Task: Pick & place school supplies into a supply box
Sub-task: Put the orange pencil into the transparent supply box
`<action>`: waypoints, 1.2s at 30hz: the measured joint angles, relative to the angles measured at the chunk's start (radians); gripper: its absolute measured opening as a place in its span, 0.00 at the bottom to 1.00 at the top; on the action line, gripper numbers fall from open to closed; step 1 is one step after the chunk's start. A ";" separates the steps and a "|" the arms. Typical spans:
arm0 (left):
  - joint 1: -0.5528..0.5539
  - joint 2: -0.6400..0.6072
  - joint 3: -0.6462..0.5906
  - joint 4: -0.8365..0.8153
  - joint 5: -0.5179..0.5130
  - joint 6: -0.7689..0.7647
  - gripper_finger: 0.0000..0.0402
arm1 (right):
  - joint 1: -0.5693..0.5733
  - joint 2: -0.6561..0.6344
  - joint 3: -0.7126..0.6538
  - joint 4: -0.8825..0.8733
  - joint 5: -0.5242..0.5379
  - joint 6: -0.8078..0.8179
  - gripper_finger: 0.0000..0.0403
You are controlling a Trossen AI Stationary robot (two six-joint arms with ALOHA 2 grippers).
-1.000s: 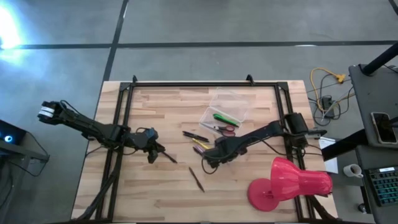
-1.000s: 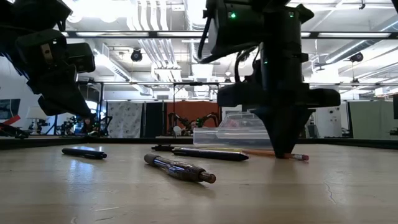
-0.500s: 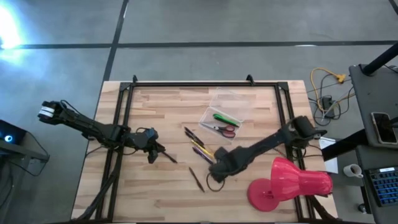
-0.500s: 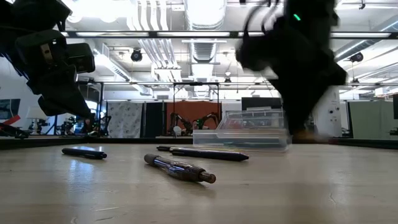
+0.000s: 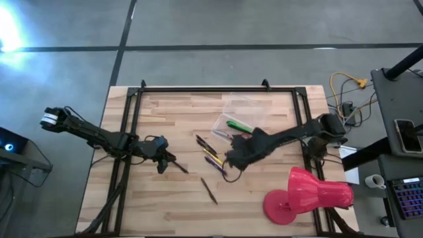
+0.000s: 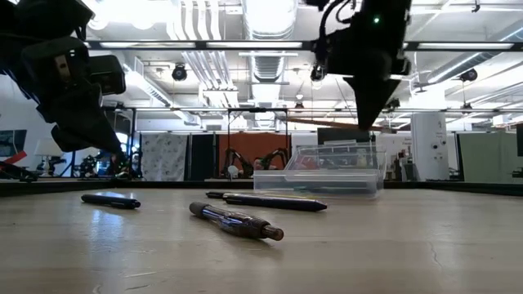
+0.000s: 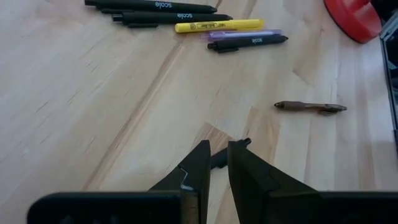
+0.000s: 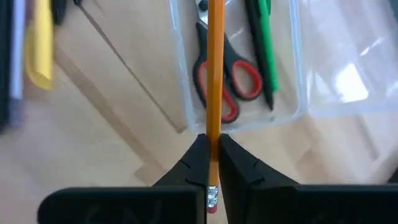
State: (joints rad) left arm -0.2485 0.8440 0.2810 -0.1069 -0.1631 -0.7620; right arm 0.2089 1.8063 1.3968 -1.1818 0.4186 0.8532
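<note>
Above the clear supply box point(image 8: 249, 93), the right claw point(image 8: 212, 163) pinches an orange pencil point(image 8: 215, 68), carrying it to join the red-handled scissors point(image 8: 221, 78) and green pen point(image 8: 266, 43) already inside. Next, it likely needs lowering and release within the walls. Across the table point(image 5: 165, 205), the left claw point(image 7: 217, 163) waits, fingers nearly together around a dark pen, beside pens point(image 7: 186, 15) left loose.
</note>
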 joint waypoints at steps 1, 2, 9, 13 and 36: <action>0.000 0.000 0.000 0.001 0.000 0.000 0.10 | -0.024 0.003 0.000 0.002 -0.001 -0.047 0.03; 0.000 0.000 0.000 0.003 0.000 -0.002 0.10 | -0.049 0.007 0.000 0.005 -0.002 -0.092 0.03; 0.000 0.000 0.000 0.006 0.000 -0.045 0.10 | -0.205 0.028 0.000 0.018 -0.025 -0.251 0.03; 0.000 0.000 0.000 0.030 0.000 -0.045 0.10 | -0.272 0.044 -0.006 0.064 -0.124 -0.309 0.03; 0.000 0.000 0.000 0.180 0.001 -0.133 0.10 | -0.290 0.127 -0.013 0.112 -0.276 -0.215 0.21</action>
State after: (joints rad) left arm -0.2485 0.8440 0.2810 0.0729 -0.1618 -0.8948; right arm -0.0814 1.9330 1.3834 -1.0697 0.1430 0.6387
